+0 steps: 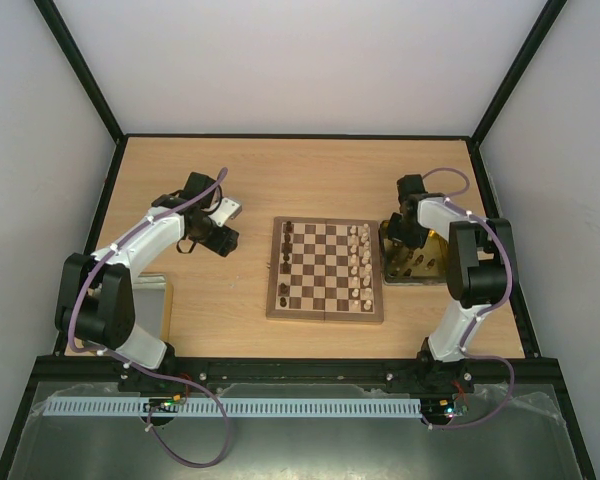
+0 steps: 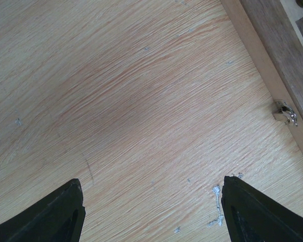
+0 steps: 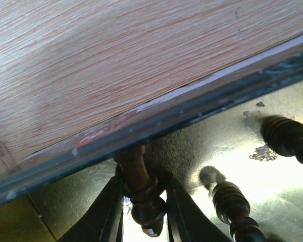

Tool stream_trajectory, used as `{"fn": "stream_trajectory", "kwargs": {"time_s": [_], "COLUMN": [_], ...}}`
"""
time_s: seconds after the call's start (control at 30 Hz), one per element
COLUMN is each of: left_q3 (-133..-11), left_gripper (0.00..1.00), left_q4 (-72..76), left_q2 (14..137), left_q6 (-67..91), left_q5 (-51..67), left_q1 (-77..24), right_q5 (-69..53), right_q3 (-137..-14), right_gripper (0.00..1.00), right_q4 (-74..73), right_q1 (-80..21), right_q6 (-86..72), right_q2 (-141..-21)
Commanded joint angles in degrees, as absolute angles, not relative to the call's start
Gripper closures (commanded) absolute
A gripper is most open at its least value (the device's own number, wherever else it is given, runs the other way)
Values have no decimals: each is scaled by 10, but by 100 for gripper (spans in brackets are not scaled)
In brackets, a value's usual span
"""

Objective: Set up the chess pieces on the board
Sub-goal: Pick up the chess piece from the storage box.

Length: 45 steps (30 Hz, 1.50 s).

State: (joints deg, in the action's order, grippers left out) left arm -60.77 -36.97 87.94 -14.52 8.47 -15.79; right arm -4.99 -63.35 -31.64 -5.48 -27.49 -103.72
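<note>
Chess pieces [image 1: 360, 262] are part-placed. The cream side looks complete, filling two files along the right edge of the board [image 1: 326, 316], which sits mid-table [image 2: 116, 101]. The dark side is about half bare, with about seven dark pieces [image 1: 285, 262] on the left files; exact squares are too small to tell.

The other dark ones are in the tray [image 3: 232, 126], just right of the board. The right gripper [image 3: 143, 186] is down in the tray, jaws clenched on one dark piece [image 3: 140, 199] near the rim, with two more lying beside it. The left gripper [image 2: 151, 184] hangs wide apart, grasping nothing, over bare table just off the board's left edge.

Judgement: a bit past halfway. About half of the dark set is not yet moved, and it likely goes one piece per trip.
</note>
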Motion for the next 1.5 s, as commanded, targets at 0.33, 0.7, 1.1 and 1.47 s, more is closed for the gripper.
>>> {"fn": "stream_trajectory", "kwargs": {"time_s": [0.33, 0.7, 1.1, 1.47], "left_q3": [-607, -628, -640, -657], "left_gripper": [26, 26, 26, 26], "left_q4": [-379, -398, -405, -405], "left_q2": [874, 870, 868, 877], "left_q6": [-145, -155, -161, -163], "left_q5": [76, 76, 79, 84], "left_q1": [-160, -160, -160, -160], "right_q5": [-39, -56, -109, -223], "right_q3": [-602, -622, -618, -630], "right_gripper": [91, 94, 95, 95], "right_q4": [-339, -383, -467, -535], "right_q1": [-53, -54, -54, -81], "right_q6": [-299, -312, -323, -384], "right_q2": [-1003, -942, -836, -738]}}
